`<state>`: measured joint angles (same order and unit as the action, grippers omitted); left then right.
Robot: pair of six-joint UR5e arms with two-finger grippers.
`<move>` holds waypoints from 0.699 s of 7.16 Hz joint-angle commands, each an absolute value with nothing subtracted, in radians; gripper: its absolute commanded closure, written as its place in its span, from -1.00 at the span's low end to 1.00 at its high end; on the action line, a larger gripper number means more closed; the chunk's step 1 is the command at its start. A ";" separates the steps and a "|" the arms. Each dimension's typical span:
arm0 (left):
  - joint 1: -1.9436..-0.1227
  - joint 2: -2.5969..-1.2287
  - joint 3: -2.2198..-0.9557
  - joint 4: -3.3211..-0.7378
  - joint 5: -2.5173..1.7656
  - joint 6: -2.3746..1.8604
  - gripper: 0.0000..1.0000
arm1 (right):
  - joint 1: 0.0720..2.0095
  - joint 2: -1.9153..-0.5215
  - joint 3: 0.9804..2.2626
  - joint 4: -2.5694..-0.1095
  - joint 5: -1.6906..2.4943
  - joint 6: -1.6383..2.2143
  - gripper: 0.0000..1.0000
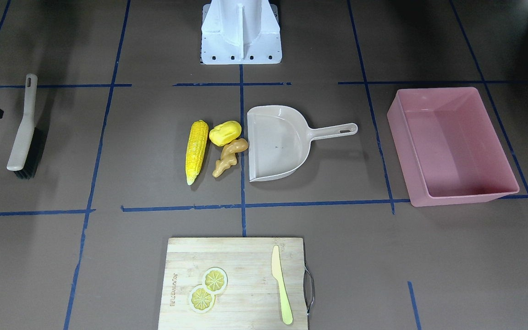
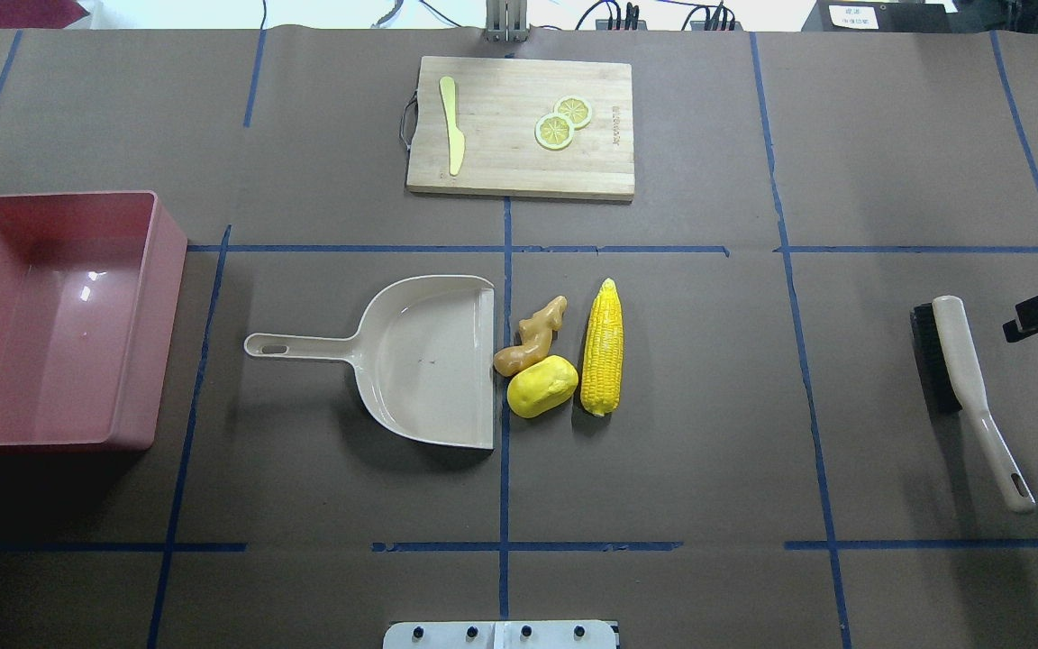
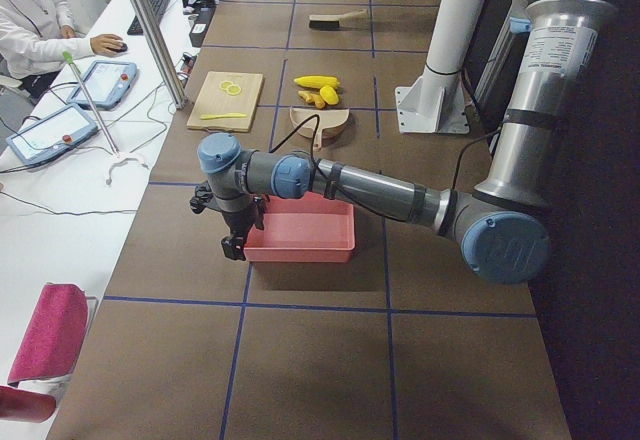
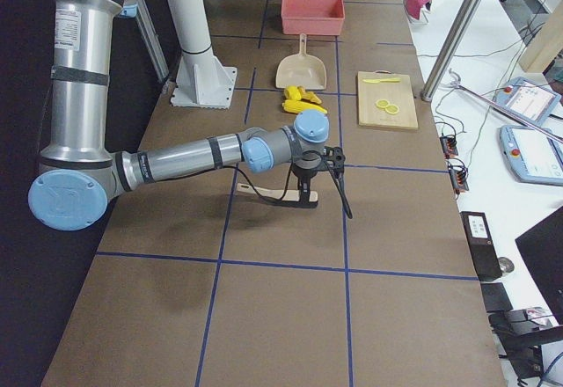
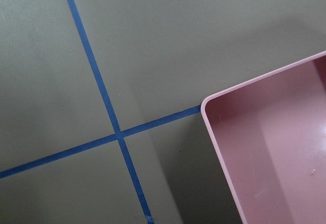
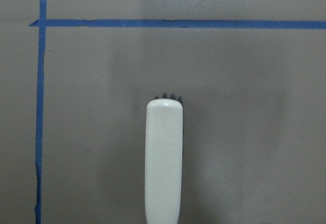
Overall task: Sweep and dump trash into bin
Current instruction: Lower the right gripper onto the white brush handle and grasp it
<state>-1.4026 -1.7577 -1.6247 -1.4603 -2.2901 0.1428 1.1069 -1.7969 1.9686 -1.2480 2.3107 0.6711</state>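
Observation:
The trash lies mid-table: a yellow corn cob (image 1: 197,151), a yellow potato-like lump (image 1: 225,133) and a tan ginger root (image 1: 229,157), right at the open mouth of a beige dustpan (image 1: 277,146). The pink bin (image 1: 452,146) stands empty beyond the dustpan's handle. A beige brush (image 1: 23,133) with black bristles lies at the other end. My left gripper (image 3: 233,245) hangs beside the bin's outer corner (image 5: 275,152). My right gripper (image 4: 307,192) hovers over the brush (image 6: 164,158). No fingers show in either wrist view; my left gripper is open, but I cannot tell whether the right one is open or shut.
A wooden cutting board (image 1: 245,256) with two lemon slices (image 1: 208,288) and a pale yellow knife (image 1: 281,284) lies at the table's far side from the robot base (image 1: 241,32). Blue tape lines cross the brown table. An operator sits beside the table in the exterior left view.

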 commanded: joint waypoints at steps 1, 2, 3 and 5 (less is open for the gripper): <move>-1.394 -1.756 -1.632 -1.462 -2.290 0.141 -1.00 | 0.996 -1.946 1.979 -0.964 2.276 0.897 -0.99; -1.394 -1.756 -1.632 -1.462 -2.289 0.141 -1.00 | 0.952 -1.966 1.977 -0.945 2.255 0.900 -0.99; -1.394 -1.756 -1.631 -1.462 -2.290 0.141 -1.00 | 0.874 -1.967 1.968 -0.943 2.179 0.922 -0.99; -1.394 -1.756 -1.634 -1.462 -2.290 0.141 -1.00 | 0.754 -1.957 1.957 -0.942 2.077 1.002 -0.98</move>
